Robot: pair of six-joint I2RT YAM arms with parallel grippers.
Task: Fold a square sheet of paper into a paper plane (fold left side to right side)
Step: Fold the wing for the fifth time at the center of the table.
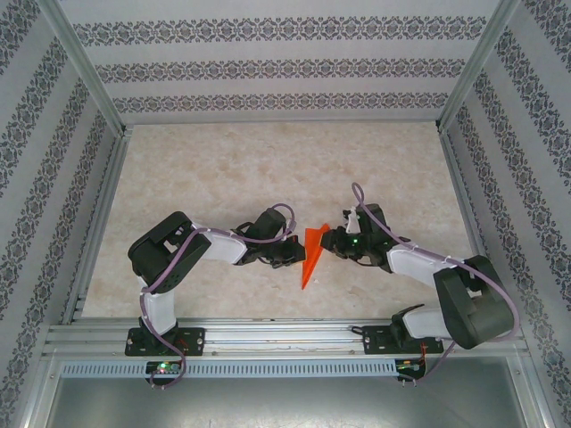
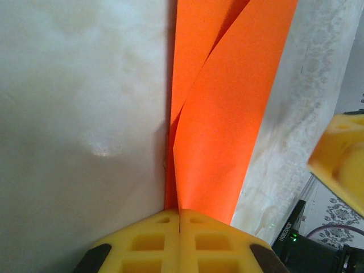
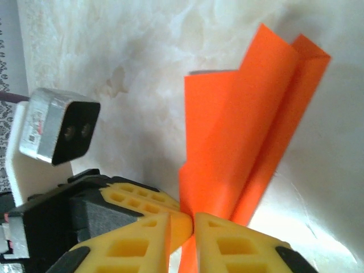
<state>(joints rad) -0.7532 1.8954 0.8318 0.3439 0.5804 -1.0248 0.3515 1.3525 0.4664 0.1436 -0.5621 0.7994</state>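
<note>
Left hand [image 2: 180, 213] pinches, right hand [image 3: 193, 219] closing on paper plane [image 1: 310, 254], perhaps off table [image 1: 223, 169].

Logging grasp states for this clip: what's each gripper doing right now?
Left gripper: closed on the orange paper.
Right gripper: closing on the same paper.

paper plane [image 1: 310, 253] orange-red; fingers [image 2: 149, 245] yellow; table [image 1: 223, 178] beige marbled

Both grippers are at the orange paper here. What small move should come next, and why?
Probably slide the right gripper along the fold while the left gripper holds: the left is shut and the right is closing on the paper plane, already a slim dart, but its layers gape apart in the left wrist view.
</note>
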